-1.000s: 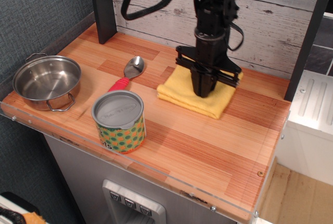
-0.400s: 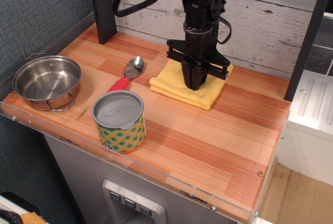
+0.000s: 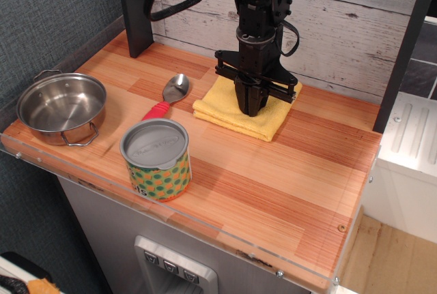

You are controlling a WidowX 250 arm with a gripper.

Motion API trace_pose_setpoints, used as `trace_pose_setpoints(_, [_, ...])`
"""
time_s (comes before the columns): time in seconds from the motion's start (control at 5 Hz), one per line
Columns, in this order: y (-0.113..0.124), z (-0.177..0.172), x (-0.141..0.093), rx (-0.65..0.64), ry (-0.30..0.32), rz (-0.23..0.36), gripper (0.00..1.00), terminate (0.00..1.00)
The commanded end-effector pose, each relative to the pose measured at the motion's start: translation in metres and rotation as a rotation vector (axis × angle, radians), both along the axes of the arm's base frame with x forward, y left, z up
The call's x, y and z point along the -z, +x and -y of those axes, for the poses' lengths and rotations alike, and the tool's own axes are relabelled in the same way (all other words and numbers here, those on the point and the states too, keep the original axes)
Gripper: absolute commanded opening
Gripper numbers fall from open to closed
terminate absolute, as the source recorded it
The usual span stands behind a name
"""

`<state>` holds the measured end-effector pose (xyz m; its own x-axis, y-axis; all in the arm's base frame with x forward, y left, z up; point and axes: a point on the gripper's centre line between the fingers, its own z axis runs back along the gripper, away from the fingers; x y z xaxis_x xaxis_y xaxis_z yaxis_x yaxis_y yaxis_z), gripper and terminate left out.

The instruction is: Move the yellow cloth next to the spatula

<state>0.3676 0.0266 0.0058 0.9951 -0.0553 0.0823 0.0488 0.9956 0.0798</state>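
The yellow cloth (image 3: 229,111) is a folded square lying flat on the wooden table, just right of the spatula. The spatula (image 3: 169,97) has a shiny oval head and a red-pink handle that runs down toward the can. My black gripper (image 3: 253,106) points straight down and presses onto the middle of the cloth, its fingers drawn together on the fabric. The cloth's left edge is a small gap from the spatula head.
A steel pot (image 3: 61,106) stands at the left front. A can (image 3: 156,159) with a green dotted label stands in front of the spatula. A dark post (image 3: 134,7) and the plank wall (image 3: 341,28) close the back. The table (image 3: 287,192) ends at the right.
My gripper has dragged the yellow cloth leftward and slightly back across the table, from the right of centre to just beside the spatula. The other objects have not moved.
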Motion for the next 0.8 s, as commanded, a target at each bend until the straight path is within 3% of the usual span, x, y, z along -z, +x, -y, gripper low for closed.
trace_pose_setpoints(0.0, [-0.010, -0.026, -0.007, -0.037, 0.013, 0.004, 1.00, 0.00])
trace_pose_setpoints(0.2, [-0.005, -0.027, -0.018, -0.033, 0.021, 0.065, 1.00, 0.00])
trace_pose_setpoints(0.4, [-0.003, -0.023, -0.029, -0.002, -0.013, 0.125, 1.00, 0.00])
trace_pose_setpoints(0.6, [-0.002, -0.020, -0.038, 0.041, -0.023, 0.146, 1.00, 0.00])
